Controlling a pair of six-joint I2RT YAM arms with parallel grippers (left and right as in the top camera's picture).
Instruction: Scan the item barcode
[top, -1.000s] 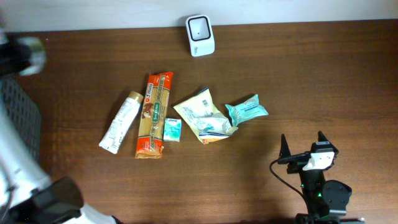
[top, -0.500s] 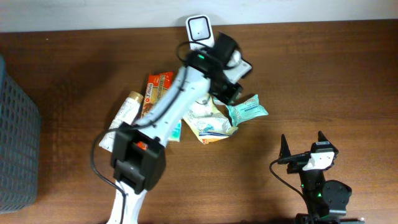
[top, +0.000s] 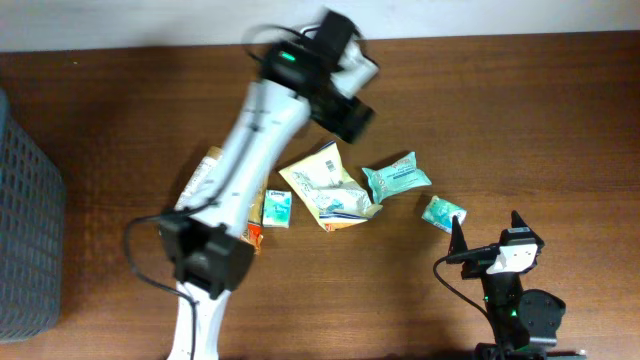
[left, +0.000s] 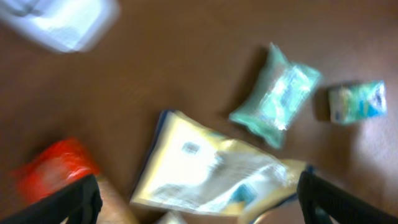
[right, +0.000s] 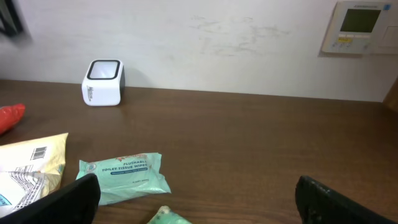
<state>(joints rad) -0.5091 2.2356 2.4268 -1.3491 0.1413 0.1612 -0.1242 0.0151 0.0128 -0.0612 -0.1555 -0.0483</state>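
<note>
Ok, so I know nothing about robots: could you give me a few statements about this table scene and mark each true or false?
1. The small green packet lies apart from the wipes pack. True.
2. The right fingers are clamped on something. False: they are spread wide and empty.
3. The white scanner stands on the table. True.
4. A basket sits on the right. False: the grey basket is at the left edge.
5. The left fingers hold a packet. False: spread, nothing between them.

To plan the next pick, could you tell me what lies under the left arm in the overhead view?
Edges of a white tube and an orange packet show beside the left arm; their middles are covered. The scanner is hidden overhead.
</note>
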